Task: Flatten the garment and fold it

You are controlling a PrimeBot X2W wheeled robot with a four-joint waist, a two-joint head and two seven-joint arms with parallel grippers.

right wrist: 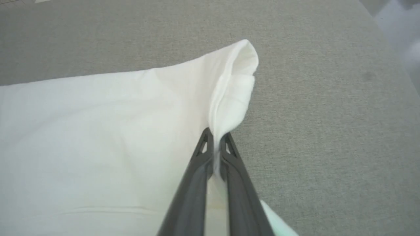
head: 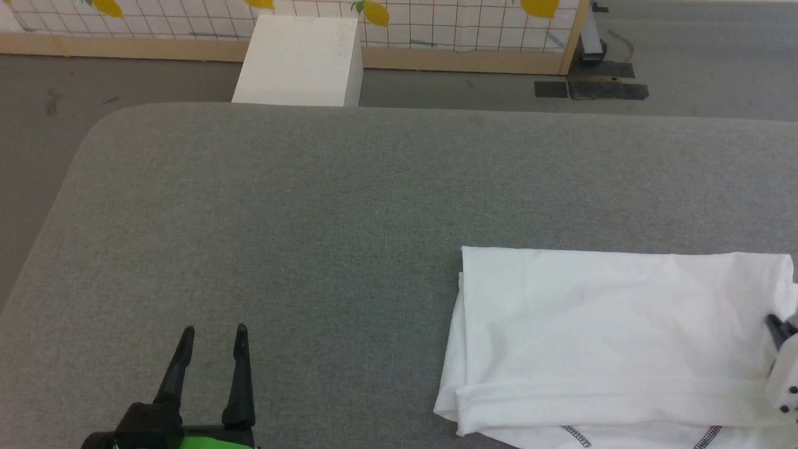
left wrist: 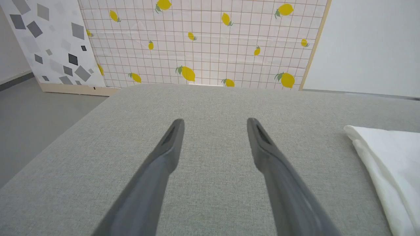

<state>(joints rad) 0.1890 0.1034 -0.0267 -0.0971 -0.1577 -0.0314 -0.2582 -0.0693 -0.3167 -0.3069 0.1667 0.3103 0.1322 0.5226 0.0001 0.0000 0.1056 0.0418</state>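
The garment point(head: 611, 324) lies folded on the grey table point(head: 312, 218), at four o'clock in the head view. The right gripper point(right wrist: 216, 133) pinches its edge. The left gripper point(head: 214, 329), at seven o'clock, has its fingers spread on nothing. A white box point(head: 299, 62) stands at eleven o'clock; its contents cannot be told.
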